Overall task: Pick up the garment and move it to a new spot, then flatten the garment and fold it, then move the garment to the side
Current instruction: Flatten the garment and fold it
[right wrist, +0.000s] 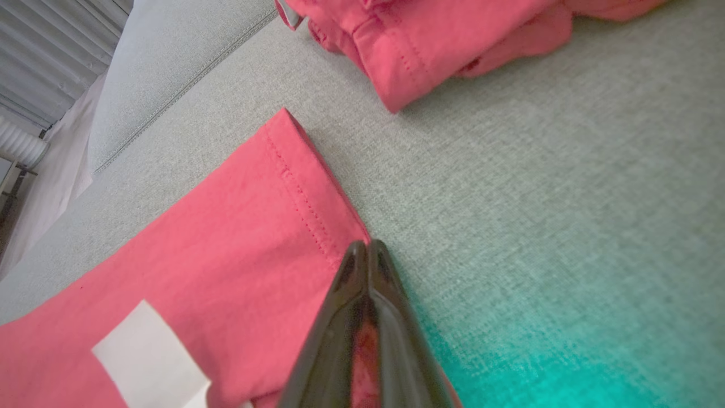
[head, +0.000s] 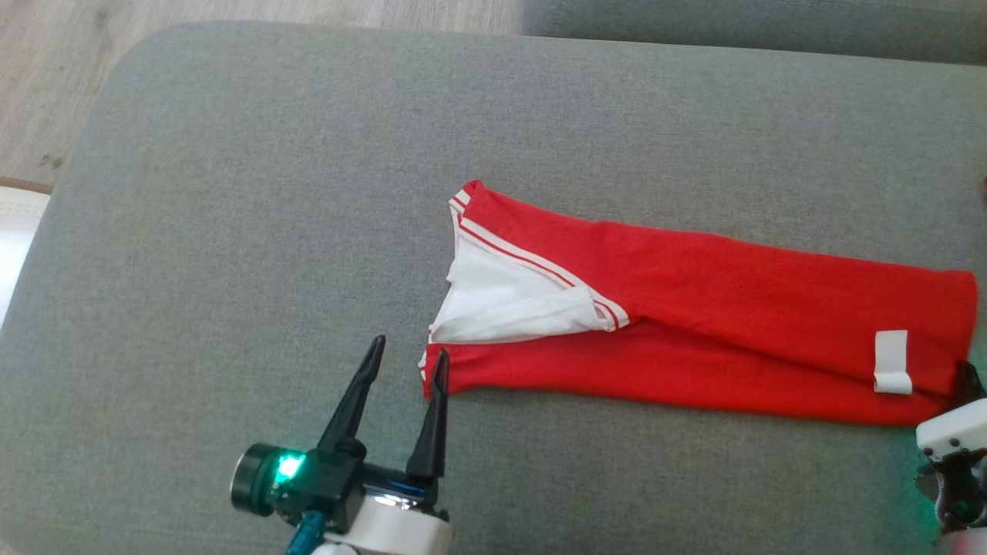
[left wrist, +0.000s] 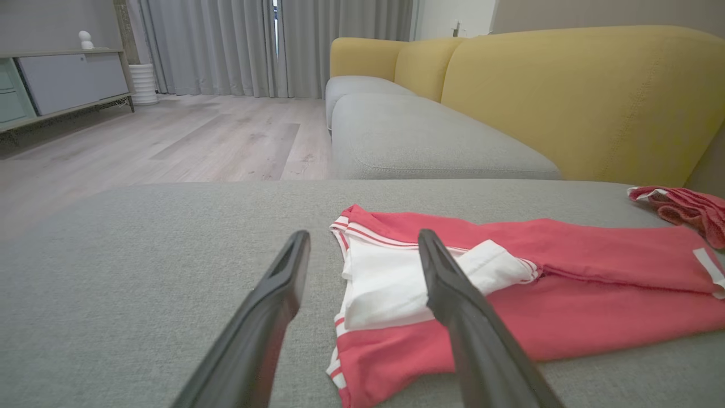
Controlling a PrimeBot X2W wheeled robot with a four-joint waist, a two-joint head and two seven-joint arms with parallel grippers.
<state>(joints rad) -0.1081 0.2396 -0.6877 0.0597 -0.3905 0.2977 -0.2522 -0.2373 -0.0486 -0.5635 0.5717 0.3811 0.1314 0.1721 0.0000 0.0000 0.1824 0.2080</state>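
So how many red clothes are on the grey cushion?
2. One long garment lies flat in the middle of the cushion; a crumpled red one sits beyond its right end. More could be hidden outside the pictures.

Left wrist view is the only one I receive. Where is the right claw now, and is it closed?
Observer: The right claw is shut on the garment at its hem corner.
Operator: Does the other red cloth touch this hem?
Observer: No, the other red cloth lies apart; bare grey cushion separates them.
Operator: Is the whole garment flat?
Observer: Yes, the head view shows one long, fairly flat band up to that hem.
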